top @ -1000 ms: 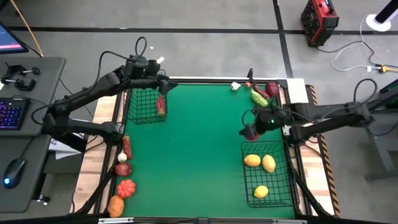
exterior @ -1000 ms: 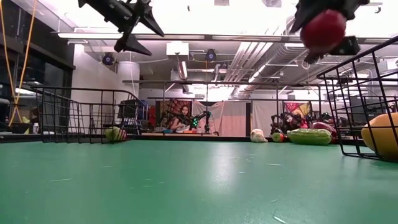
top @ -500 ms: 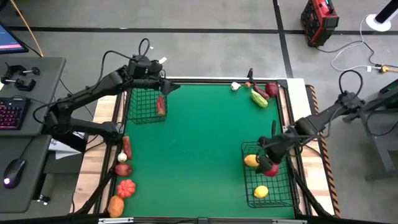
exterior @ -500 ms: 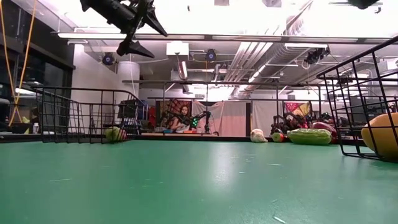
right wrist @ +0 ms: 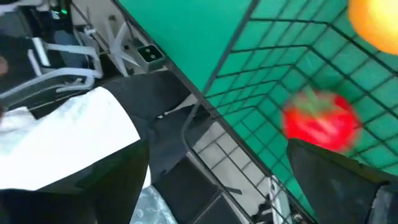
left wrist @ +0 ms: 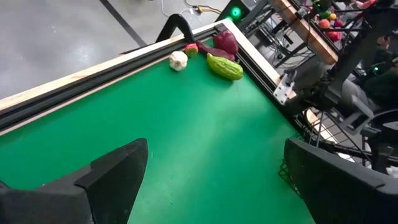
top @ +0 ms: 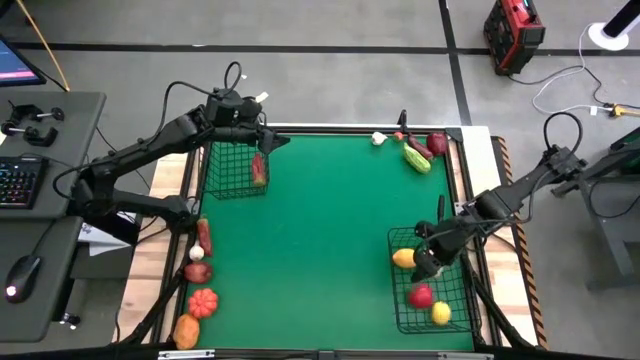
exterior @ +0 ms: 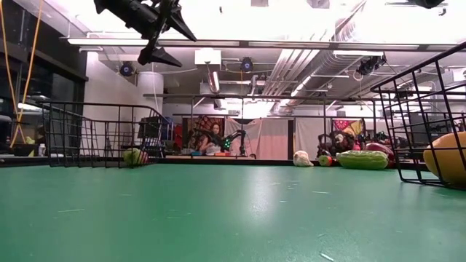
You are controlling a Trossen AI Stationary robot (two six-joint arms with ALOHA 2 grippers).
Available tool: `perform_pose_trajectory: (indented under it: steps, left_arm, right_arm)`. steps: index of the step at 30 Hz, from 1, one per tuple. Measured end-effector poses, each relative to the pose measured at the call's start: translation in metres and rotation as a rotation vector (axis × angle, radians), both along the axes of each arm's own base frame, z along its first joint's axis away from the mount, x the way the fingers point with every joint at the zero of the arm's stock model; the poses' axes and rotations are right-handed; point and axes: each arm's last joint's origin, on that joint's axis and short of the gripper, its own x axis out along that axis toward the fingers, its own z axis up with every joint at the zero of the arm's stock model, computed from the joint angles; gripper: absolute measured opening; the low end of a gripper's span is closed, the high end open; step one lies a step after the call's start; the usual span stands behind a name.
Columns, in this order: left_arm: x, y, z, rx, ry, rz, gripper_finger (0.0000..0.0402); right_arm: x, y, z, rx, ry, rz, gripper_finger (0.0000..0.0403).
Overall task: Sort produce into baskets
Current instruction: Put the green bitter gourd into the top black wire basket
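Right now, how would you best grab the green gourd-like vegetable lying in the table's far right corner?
Grip the green vegetable across its narrow middle, coming straight down from above. It lies flat on the mat, elongated and tapered, so the fingers should close across its short axis. A dark red piece sits close beside it toward the corner, so keep the fingers clear of that side. The right gripper, open over the larger basket, is nearest.
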Motion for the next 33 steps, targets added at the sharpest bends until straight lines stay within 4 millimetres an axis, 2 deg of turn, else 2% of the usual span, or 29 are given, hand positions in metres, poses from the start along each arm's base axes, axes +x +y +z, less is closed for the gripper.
perform_pose_trajectory:
  steps: [2,6,9,13,17,21,24,27,33]
  left_arm:
    - [0.000,0.000,0.000,0.006,0.001,-0.010,0.0367]
    - [0.000,0.000,0.000,0.009,0.001,-0.012,0.0367]
    - [0.001,0.000,0.001,0.018,-0.010,-0.012,0.0367]
    - [0.001,0.001,0.003,0.027,-0.024,-0.013,0.0367]
    - [0.002,0.001,0.003,0.010,-0.038,-0.007,0.0367]
    - [0.002,-0.001,0.004,-0.044,-0.065,-0.050,0.0367]
    - [0.003,-0.002,0.003,-0.050,-0.063,-0.058,0.0367]
    - [0.003,-0.002,0.003,-0.050,-0.063,-0.058,0.0367]
    - [0.002,-0.002,0.003,-0.083,-0.067,-0.040,0.0367]
  right_arm:
    - [0.005,-0.003,0.002,-0.010,-0.046,-0.046,0.0374]
    - [0.023,-0.018,0.013,-0.095,-0.266,-0.200,0.0375]
    - [0.037,-0.044,0.020,-0.241,-0.405,-0.364,0.0376]
    - [0.044,-0.091,0.020,-0.523,-0.434,-0.539,0.0376]
    - [0.040,-0.142,0.007,-0.744,-0.237,-0.729,0.0376]
    - [0.025,-0.193,-0.023,-0.754,0.126,-0.820,0.0376]
    - [0.018,-0.227,-0.048,-0.738,0.341,-0.742,0.0376]
    - [0.014,-0.255,-0.071,-0.691,0.442,-0.663,0.0376]
    - [0.017,-0.289,-0.095,-0.712,0.583,-0.550,0.0376]
